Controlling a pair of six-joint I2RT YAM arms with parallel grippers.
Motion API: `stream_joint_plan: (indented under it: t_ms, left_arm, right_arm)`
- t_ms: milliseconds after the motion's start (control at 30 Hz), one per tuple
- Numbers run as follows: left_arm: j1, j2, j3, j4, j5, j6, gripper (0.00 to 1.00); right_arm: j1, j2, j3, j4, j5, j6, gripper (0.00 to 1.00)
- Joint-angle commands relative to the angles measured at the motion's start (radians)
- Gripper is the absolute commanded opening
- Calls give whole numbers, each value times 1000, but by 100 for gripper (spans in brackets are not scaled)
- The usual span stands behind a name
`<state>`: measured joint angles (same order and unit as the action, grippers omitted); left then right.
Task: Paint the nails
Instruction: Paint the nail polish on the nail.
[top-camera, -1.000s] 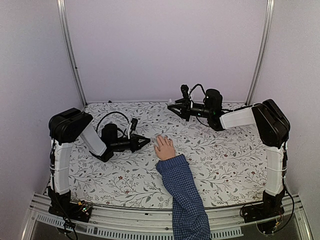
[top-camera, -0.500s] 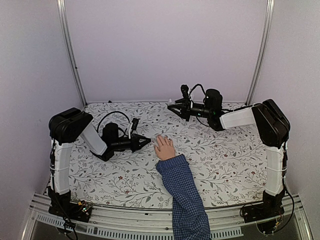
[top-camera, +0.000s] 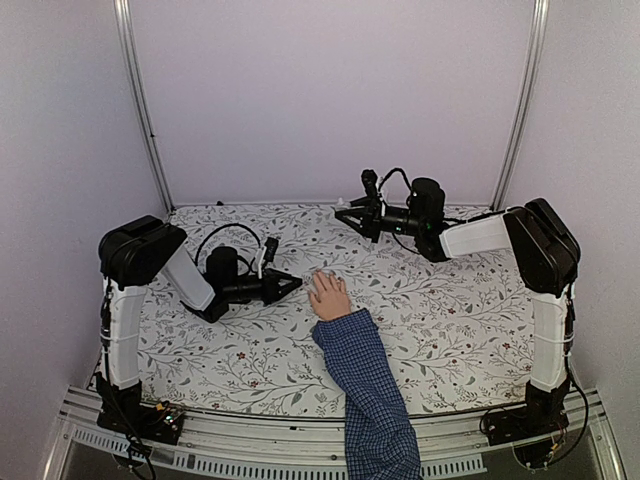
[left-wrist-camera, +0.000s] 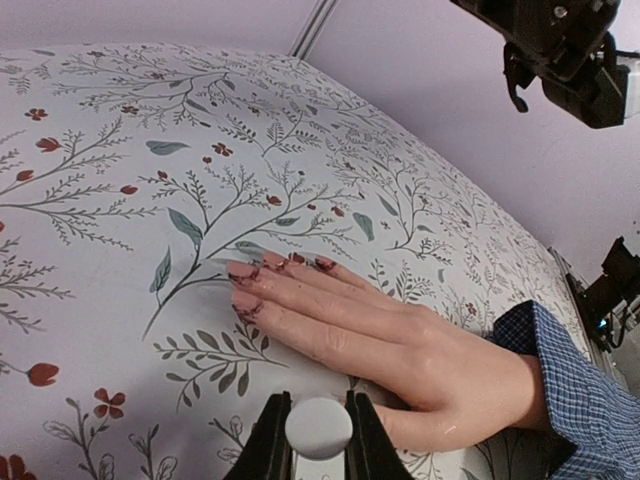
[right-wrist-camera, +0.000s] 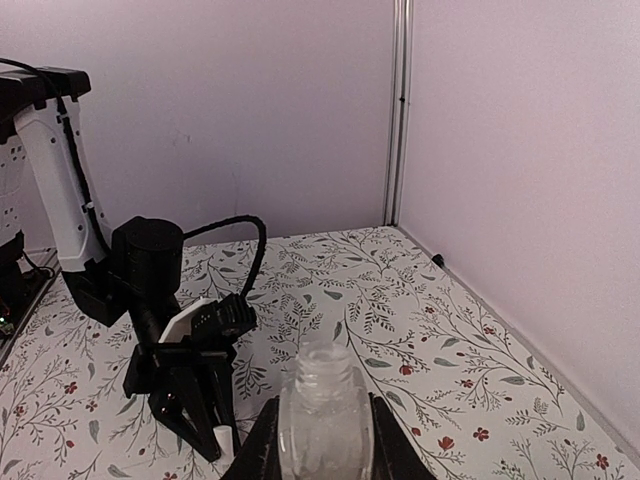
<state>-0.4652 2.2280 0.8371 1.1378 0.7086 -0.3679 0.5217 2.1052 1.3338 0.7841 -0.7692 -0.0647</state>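
Top view: nothing has shifted in the last second. The left gripper (top-camera: 297, 285) waits just beside the hand (top-camera: 328, 297) lying at the middle of the table (top-camera: 450, 320), so no stroke seems under way. The right gripper (top-camera: 345, 214), near the far edge, holds something unreadable here.
Left wrist: the jaws clamp a pale round cap (left-wrist-camera: 318, 428), with anything below it cut off. The nails (left-wrist-camera: 246, 271) show dark red.
Right wrist: the jaws grip a clear open bottle (right-wrist-camera: 325, 405), its base hidden.

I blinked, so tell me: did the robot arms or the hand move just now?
Nothing visibly moved. The left gripper still pinches a small white round piece beside the pale hand in the blue checked sleeve. The right gripper still holds the clear bottle, away from the hand.
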Motion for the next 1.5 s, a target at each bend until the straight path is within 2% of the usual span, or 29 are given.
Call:
stream_joint_plan:
  t_ms: [0, 333, 800, 1467]
  left_arm:
    - [-14, 19, 9, -1, 15, 17, 0]
    - [-12, 0, -23, 45, 13, 10, 0]
    - [21, -1, -74, 220, 53, -82, 0]
    - [14, 36, -13, 114, 48, -71, 0]
  right_arm:
    - [1, 7, -6, 4, 4, -3, 0]
    - [1, 7, -7, 5, 1, -3, 0]
    - [1, 7, -7, 5, 0, -1, 0]
    - [1, 9, -6, 4, 2, -4, 0]
